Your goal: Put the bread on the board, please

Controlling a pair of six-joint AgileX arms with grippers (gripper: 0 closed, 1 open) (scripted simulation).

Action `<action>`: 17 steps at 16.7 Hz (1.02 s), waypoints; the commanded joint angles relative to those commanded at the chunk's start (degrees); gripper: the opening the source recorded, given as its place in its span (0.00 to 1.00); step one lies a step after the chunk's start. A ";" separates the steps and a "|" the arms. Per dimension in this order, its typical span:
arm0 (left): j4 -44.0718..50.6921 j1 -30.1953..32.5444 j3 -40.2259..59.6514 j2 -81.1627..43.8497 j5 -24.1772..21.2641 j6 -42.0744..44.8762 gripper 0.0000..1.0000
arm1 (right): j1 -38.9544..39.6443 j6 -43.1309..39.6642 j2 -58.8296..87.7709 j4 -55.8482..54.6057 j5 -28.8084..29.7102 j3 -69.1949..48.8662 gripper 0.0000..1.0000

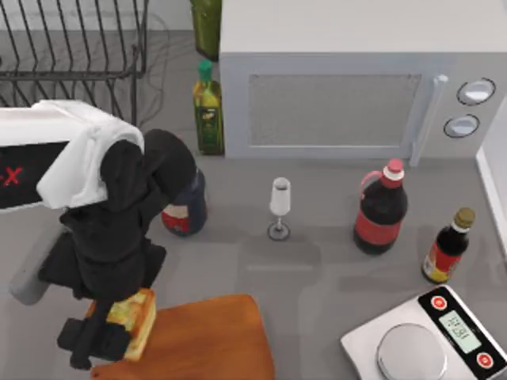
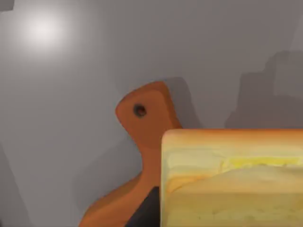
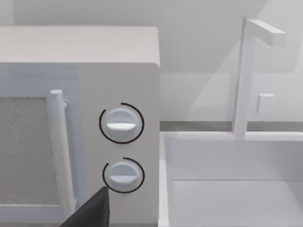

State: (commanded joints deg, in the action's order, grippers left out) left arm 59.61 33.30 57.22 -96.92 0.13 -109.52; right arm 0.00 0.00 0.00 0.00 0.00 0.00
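Gripping the bread between its black fingers, the left gripper hangs over the front left part of the table, right at the left edge of the board. From the top view the golden slice with its toasted crust sits pinched in the claw, above the board's left end. In the left wrist view the bread fills the near side, and beneath it the orange-brown board shows its stubby handle with a small hole; whether the slice already touches the wood I cannot tell.

The board lies along the table's front edge, left of centre. At the front right corner stands a silver kitchen scale. Behind it, near the right edge, is a small dark sauce bottle, and just left of that a dark cola bottle with a red cap. A wine glass stands upright near the table's middle. A dark jar with a red label sits partly hidden behind the left arm. Along the back edge are a white microwave, a green oil bottle just beside its left side, and a wire dish rack at the back left corner.

The right wrist view faces the microwave's 2 dials and a white sink with its faucet; of the right gripper, 1 dark fingertip shows, and I cannot tell its state.
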 joint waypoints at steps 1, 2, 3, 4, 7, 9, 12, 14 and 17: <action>-0.25 1.82 0.08 0.78 -0.04 -4.13 0.00 | 0.00 0.00 0.00 0.00 0.00 0.00 1.00; -0.50 3.56 0.20 1.58 -0.05 -8.02 0.00 | 0.00 0.00 0.00 0.00 0.00 0.00 1.00; -0.75 5.20 0.38 2.38 -0.04 -11.63 0.00 | 0.00 0.00 0.00 0.00 0.00 0.00 1.00; -0.97 6.66 0.59 3.11 -0.01 -14.75 0.00 | 0.00 0.00 0.00 0.00 0.00 0.00 1.00; -1.50 10.10 1.17 4.87 0.15 -21.73 0.00 | 0.00 0.00 0.00 0.00 0.00 0.00 1.00; -1.68 11.41 1.44 5.57 0.24 -23.96 0.00 | 0.00 0.00 0.00 0.00 0.00 0.00 1.00; -1.73 11.79 1.53 5.77 0.28 -24.49 0.00 | 0.00 0.00 0.00 0.00 0.00 0.00 1.00; -1.73 11.79 1.53 5.77 0.28 -24.49 0.00 | 0.00 0.00 0.00 0.00 0.00 0.00 1.00; -2.02 11.48 1.11 5.36 0.25 -24.39 0.00 | 0.00 0.00 0.00 0.00 0.00 0.00 1.00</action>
State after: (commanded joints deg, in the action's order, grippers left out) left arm 57.58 44.77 58.33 -91.56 0.38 -133.92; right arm 0.00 0.00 0.00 0.00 0.00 0.00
